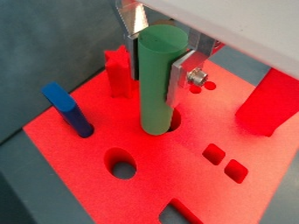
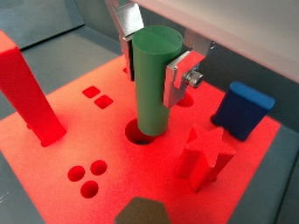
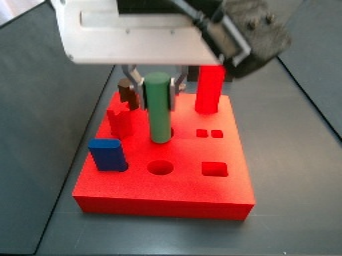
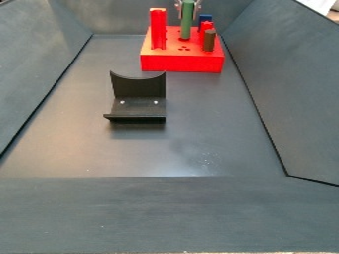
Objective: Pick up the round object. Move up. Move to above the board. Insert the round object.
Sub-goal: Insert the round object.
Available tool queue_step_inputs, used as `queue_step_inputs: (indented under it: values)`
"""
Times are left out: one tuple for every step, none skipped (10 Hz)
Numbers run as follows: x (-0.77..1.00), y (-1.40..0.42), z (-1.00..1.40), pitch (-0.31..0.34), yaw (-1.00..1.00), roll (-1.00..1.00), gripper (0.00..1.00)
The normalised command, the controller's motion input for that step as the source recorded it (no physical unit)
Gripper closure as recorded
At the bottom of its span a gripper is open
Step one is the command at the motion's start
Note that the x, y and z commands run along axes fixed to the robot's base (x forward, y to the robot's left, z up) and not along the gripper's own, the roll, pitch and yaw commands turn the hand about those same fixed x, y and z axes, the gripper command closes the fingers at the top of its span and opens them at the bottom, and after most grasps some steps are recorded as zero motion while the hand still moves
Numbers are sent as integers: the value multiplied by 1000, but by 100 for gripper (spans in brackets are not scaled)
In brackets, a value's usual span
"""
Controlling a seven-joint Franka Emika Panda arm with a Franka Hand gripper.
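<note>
The tall slim green cylinder peg (image 1: 156, 80) stands upright between the silver fingers (image 1: 184, 72) of the gripper (image 1: 160, 54), its lower end just above a round hole of the flat red rectangular board (image 1: 146, 175) directly beneath the gripper.

Between the silver jaws of the gripper (image 1: 160, 54) stands a dark green peg (image 1: 156, 83) with a lighter green top. Under it lies the bright red board (image 1: 140, 144). Beside the jaws stand a blue block (image 1: 68, 109), a red star (image 2: 205, 156) and a red pillar (image 2: 28, 90). The surface (image 4: 159, 149) is dark grey, the fixture (image 4: 137, 96) black.
</note>
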Motion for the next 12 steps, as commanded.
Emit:
queue_step_inputs:
  values:
    - [0,0,-286,-69,100,397,100]
    - [-29,0,-134,-43,69,327,100]
    - [-106,31,-66,-13,69,204,100]
    - [-149,3,-34,0,49,210,100]
    - [0,46,-177,0,20,114,100]
    - [174,120,-249,73,0,80,100]
    - [291,114,-289,104,0,49,100]
    - [314,166,-314,116,0,29,100]
    - [197,137,-294,100,0,36,100]
    - [151,46,-360,59,0,16,100]
    - [123,0,-397,21,0,0,100]
    - [63,0,-369,0,0,20,100]
